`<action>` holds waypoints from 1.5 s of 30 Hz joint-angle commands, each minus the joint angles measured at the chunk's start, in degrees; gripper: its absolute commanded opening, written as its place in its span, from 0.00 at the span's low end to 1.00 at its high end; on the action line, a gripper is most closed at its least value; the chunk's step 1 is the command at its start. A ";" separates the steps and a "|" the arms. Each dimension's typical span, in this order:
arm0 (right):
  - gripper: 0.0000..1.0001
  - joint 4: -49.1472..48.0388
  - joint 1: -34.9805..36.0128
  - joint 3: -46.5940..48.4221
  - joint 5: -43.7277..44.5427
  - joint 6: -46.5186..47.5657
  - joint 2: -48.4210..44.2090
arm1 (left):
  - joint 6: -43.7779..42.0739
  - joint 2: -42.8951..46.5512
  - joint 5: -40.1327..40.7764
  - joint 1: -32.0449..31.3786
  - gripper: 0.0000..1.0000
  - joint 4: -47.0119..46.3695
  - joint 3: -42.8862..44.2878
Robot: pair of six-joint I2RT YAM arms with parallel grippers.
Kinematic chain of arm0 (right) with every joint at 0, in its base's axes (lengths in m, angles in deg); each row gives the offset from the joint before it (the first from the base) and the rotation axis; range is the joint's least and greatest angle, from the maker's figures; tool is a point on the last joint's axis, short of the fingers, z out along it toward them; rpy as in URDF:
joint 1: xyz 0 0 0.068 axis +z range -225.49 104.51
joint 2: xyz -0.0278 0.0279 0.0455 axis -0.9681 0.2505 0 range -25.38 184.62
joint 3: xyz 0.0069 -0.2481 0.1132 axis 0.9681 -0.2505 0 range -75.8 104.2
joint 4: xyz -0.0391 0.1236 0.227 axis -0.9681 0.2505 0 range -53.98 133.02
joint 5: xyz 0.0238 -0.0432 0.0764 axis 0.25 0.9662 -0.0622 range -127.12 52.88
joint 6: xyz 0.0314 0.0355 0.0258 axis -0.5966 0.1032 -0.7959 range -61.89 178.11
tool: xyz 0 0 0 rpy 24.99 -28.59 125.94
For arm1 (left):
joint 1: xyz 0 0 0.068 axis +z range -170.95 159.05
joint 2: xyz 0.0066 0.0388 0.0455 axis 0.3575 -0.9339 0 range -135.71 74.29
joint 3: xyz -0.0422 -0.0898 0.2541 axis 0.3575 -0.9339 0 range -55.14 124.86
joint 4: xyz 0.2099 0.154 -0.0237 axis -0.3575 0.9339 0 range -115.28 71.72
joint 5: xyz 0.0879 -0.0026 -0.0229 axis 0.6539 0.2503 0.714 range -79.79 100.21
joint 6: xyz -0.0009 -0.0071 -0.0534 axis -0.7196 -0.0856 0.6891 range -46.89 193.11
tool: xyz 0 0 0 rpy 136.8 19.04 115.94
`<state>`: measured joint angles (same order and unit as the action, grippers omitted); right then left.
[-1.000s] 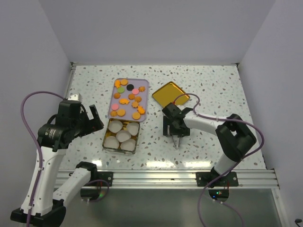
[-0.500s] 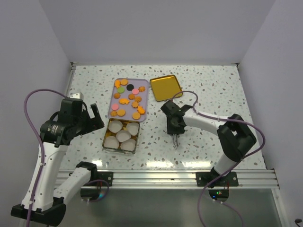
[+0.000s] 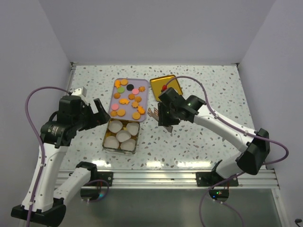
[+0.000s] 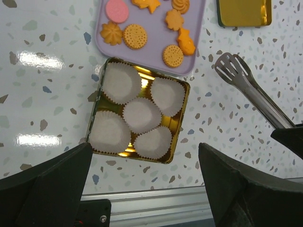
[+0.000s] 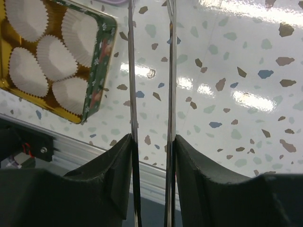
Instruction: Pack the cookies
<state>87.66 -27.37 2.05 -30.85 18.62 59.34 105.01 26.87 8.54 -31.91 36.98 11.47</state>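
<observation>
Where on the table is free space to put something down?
Free: the table right of the lid, and the near strip right of the tin. Crowded: tray, tin and the tongs in the right claw sit close together.

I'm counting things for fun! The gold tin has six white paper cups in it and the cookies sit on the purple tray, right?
Not six: the left wrist view shows five white paper cups in the gold tin. The cookies do sit on the purple tray.

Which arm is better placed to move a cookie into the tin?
Right: its gripper holds the tongs, tips beside the cookies; the left gripper hovers open and empty above the tin.
</observation>
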 commanded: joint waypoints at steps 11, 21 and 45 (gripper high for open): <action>0.41 4.87 4.00 11.79 -2.13 0.11 3.86 | 0.00 2.06 -6.33 -0.20 1.00 -6.10 -1.04; 0.42 9.97 4.70 26.29 2.52 4.94 16.77 | -0.43 4.26 -4.31 -0.20 1.00 -1.27 2.12; 0.47 16.48 4.62 45.90 7.01 12.85 35.85 | -0.96 6.64 0.61 -0.20 1.00 7.44 6.78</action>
<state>102.85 -22.94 44.84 -24.73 29.60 94.53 104.99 33.08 8.06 -31.91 43.27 15.89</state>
